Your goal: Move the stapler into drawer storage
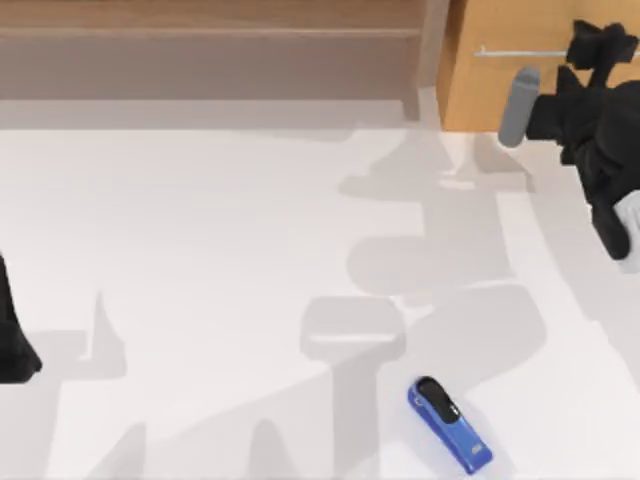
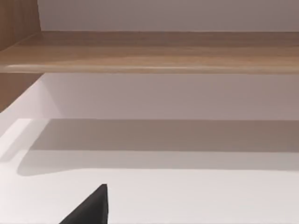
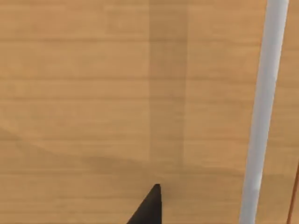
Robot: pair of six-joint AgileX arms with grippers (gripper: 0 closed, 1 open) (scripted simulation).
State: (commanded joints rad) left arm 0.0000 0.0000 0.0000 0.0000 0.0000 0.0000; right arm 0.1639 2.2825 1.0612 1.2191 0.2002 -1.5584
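Blue stapler [image 1: 450, 426] lying at the lower right of the white table [image 1: 200, 280], right gripper [image 1: 598, 45] at the upper right against the wooden drawer [image 1: 500, 85] by its silver handle [image 1: 520, 52], finger opening cannot be told, left arm [image 1: 15, 340] parked at the left edge.

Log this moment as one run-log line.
right hand: at drawer handle, top right | drawer: closed | stapler: on table, near edge | left hand: parked, left edge

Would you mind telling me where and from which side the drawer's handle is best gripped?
Judging by its pose, grip the thin silver bar handle mid-span, approaching the drawer front head-on with fingers straddling it. The right end effector is already there.
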